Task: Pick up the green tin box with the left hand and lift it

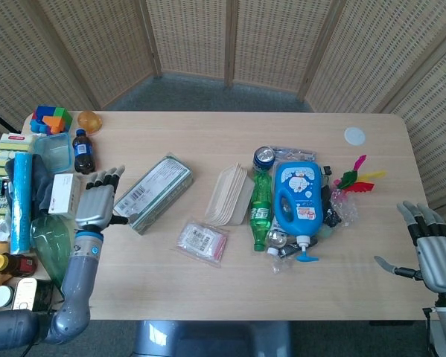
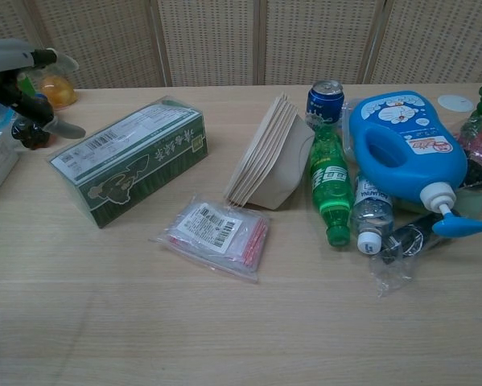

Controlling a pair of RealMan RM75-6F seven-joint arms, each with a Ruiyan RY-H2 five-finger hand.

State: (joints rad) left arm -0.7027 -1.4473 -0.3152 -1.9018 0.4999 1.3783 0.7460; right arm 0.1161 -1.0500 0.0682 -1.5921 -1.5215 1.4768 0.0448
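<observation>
The green tin box [image 1: 153,192] lies flat on the wooden table [image 1: 208,297], left of centre, long and narrow with a barcode label on top; the chest view shows it too [image 2: 132,158]. My left hand [image 1: 97,204] hovers just left of the box's near end, fingers spread, holding nothing; its thumb reaches toward the box. In the chest view the left hand [image 2: 19,80] shows at the upper left, above the box's left end. My right hand [image 1: 435,256] hangs open off the table's right edge.
A white carton [image 1: 65,195], blue container [image 1: 53,152] and cola bottle [image 1: 83,151] crowd the left. A zip bag [image 1: 202,240], paper stack [image 1: 228,194], green bottle [image 1: 260,210], can [image 1: 264,155] and blue detergent jug [image 1: 298,195] lie right of the box.
</observation>
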